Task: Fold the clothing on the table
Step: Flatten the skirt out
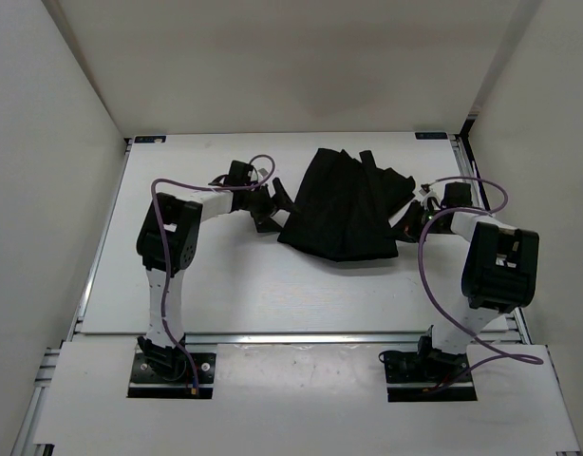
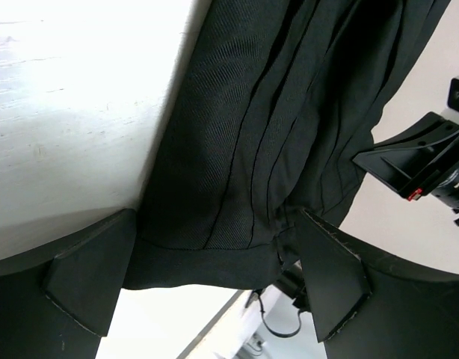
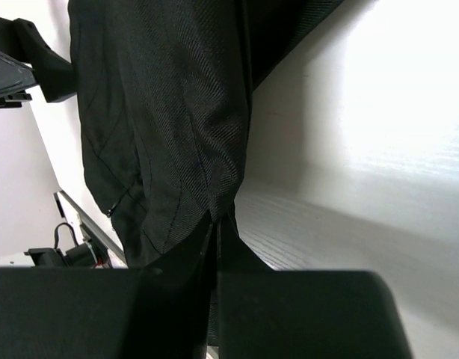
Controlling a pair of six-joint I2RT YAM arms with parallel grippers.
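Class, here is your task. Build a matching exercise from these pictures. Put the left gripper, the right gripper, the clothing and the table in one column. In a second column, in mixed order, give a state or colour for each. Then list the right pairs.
Column one
1. left gripper
2. right gripper
3. clothing
4. table

Column two
A. white, flat and matte
B. pinched shut on an edge of the fabric
C. black and creased, lying toward the far middle
D. wide open, with the fabric's hem between its fingers

Pairs: 1-D, 2-B, 3-C, 4-A
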